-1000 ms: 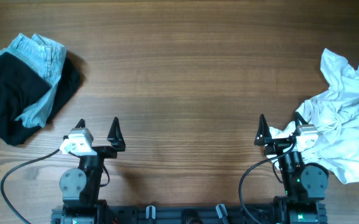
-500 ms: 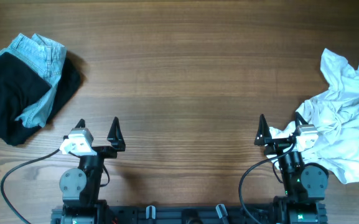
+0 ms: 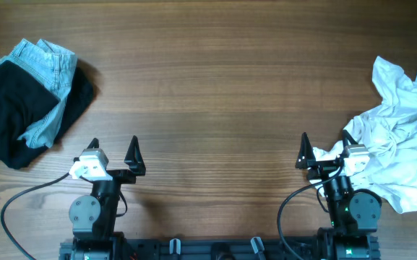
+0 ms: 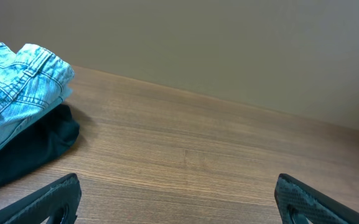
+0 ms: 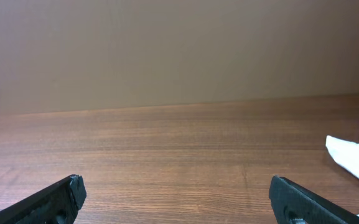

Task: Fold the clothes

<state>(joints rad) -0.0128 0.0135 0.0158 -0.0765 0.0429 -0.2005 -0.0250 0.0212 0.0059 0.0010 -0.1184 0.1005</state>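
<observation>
- Barely begun, by the look of it: white garment [image 3: 400,155] heaped and crumpled at the right edge of the surface [image 3: 215,94], just beside the right jaws.
- Far left: denim piece [image 3: 49,72] and black garment [image 3: 9,108] piled together, only loosely folded.
- Wide apart and empty at left jaws and right jaws alike.

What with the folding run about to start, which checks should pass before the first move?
1. Empty, open left claw: ok.
2. Empty, open right claw: ok.
3. Gap between white garment and right claw: cannot tell; its edge overlaps a finger overhead.
4. Separate jeans, off the black garment: not ok; they lie on it.
5. Bare table in the middle for folding: ok.
</observation>
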